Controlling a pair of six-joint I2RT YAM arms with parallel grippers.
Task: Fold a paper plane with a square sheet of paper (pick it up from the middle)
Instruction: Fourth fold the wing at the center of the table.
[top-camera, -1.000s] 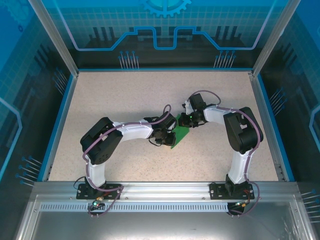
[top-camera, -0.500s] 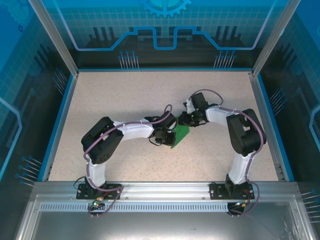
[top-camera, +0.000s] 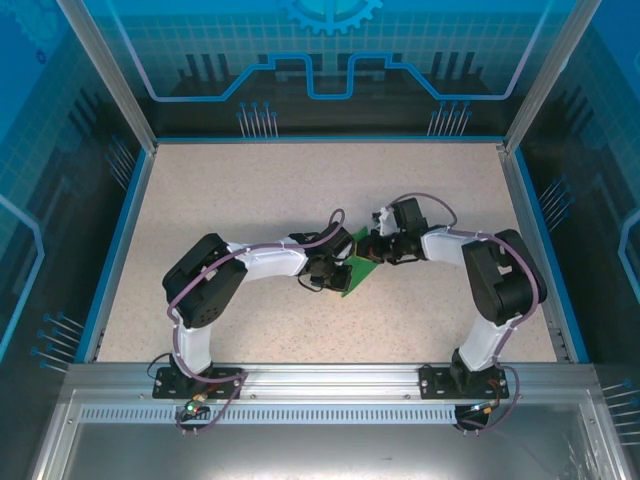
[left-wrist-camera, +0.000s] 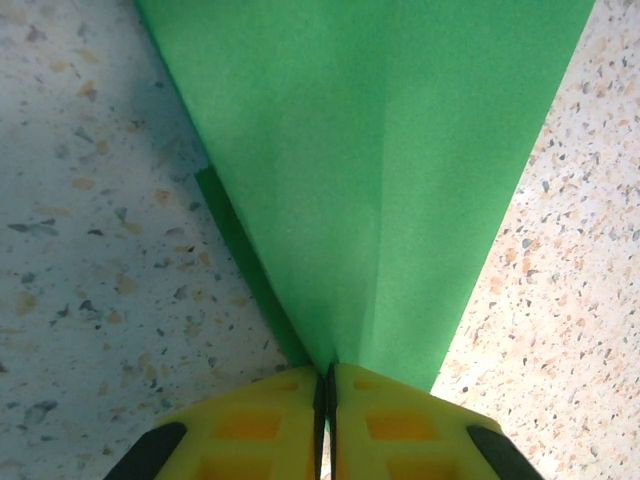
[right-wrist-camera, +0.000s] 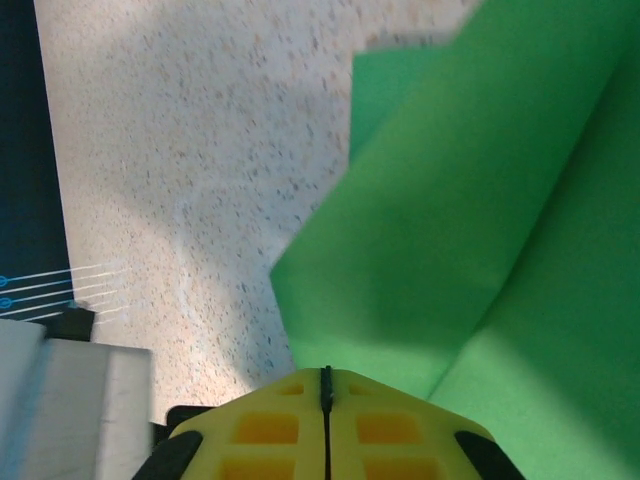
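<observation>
The green paper lies folded near the table's middle, between my two grippers. In the left wrist view the paper narrows to a point with a faint centre crease, and a darker lower layer peeks out at its left edge. My left gripper is shut on that point, and from above the left gripper sits at the paper's left side. My right gripper is shut, with a raised flap of the paper running under its yellow fingertips. Seen from above, the right gripper is at the upper right corner.
The speckled beige tabletop is bordered by a blue rim and dark side walls. A metal rail with both arm bases runs along the near edge.
The right arm's elbow has swung out to the right and its gripper has shifted slightly right and down along the paper's upper corner. The left arm has held still.
</observation>
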